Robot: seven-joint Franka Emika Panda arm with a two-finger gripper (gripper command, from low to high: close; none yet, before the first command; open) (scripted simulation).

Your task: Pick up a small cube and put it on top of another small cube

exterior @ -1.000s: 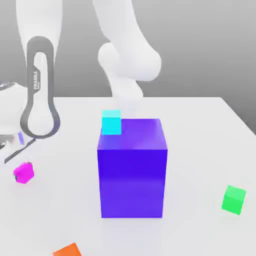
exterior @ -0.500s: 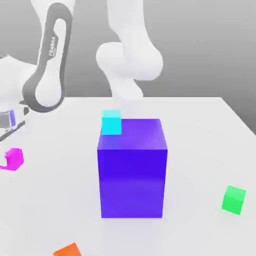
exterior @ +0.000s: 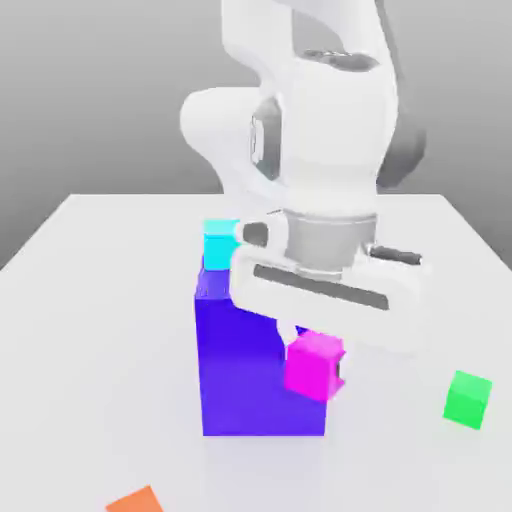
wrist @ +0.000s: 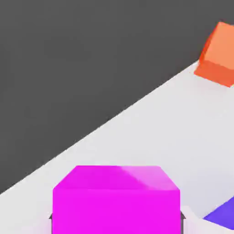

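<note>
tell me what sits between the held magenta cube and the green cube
Nothing sits there. In the exterior view, bare white table separates the magenta cube, held off the table in the gripper, from the green cube.

Big purple-blue block (exterior: 240, 375) stands mid-table. Green cube (exterior: 468, 399) sits well apart toward exterior view's right, near side. Orange cube (exterior: 136, 501) lies at near edge, toward exterior view's left. White table (exterior: 90, 330) beneath all.

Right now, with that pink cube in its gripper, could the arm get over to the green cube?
Probably yes. The gripper holds the pink cube above the table, and the green cube sits alone toward the exterior view's right with nothing between.
</note>
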